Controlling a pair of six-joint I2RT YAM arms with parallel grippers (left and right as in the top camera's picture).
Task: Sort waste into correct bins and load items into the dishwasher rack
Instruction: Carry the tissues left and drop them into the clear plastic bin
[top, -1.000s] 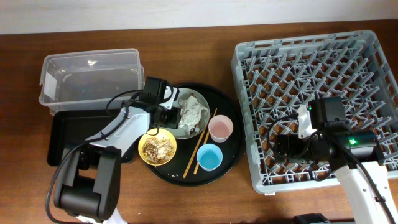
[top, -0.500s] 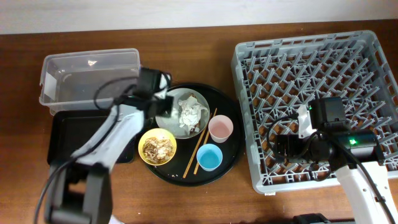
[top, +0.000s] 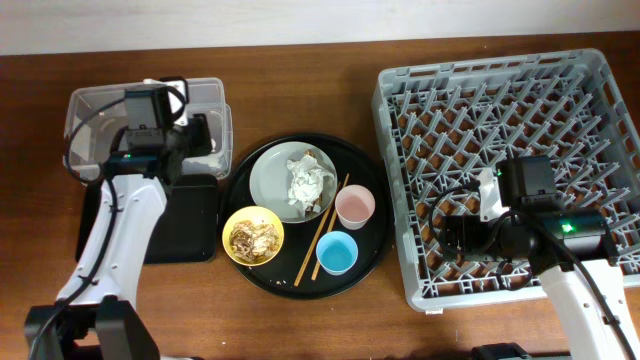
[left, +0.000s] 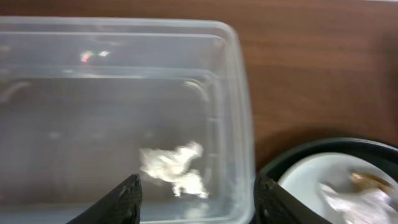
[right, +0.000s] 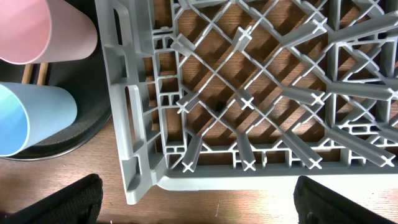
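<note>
My left gripper (top: 198, 135) is open over the right end of the clear tub (top: 100, 110). In the left wrist view a white tissue wad (left: 174, 168) shows inside the tub (left: 239, 93), between and beyond the open fingers (left: 199, 202). The grey-green plate (top: 272, 180) holds another tissue wad (top: 308, 180) and a brown scrap. The yellow bowl (top: 253, 236) holds food scraps. The pink cup (top: 355, 207), blue cup (top: 336, 252) and chopsticks (top: 325, 230) lie beside them. My right gripper (top: 450, 238) is open and empty over the rack's (top: 520, 100) front left corner (right: 249, 99).
Plate, bowl, cups and chopsticks all sit on a large round black tray (top: 372, 245). The shallow black rectangular tray (top: 180, 220) lies in front of the clear tub, under my left arm. The pink cup (right: 43, 31) and blue cup (right: 31, 118) stand just left of the rack wall.
My left gripper has moved from the plate up and left to above the clear tub, and a tissue wad now shows in the tub. The right arm has not moved.
</note>
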